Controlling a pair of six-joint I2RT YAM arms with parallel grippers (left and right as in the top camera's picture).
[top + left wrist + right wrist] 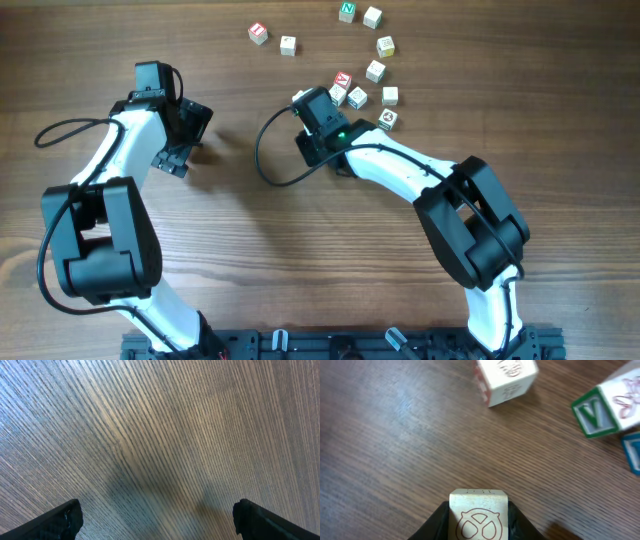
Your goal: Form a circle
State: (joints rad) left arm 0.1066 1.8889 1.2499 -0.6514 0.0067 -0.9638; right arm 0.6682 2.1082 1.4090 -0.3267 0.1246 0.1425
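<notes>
Two legible letters: green V cube, perhaps green N cube.

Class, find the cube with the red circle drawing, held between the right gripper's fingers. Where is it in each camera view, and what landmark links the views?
Overhead: the red-circle cube is hidden under the right gripper, left of the cube cluster.
Left wrist: not in it; only bare table.
Right wrist: bottom centre, between the fingers.
Shared landmark: the wood-grain table.
</notes>
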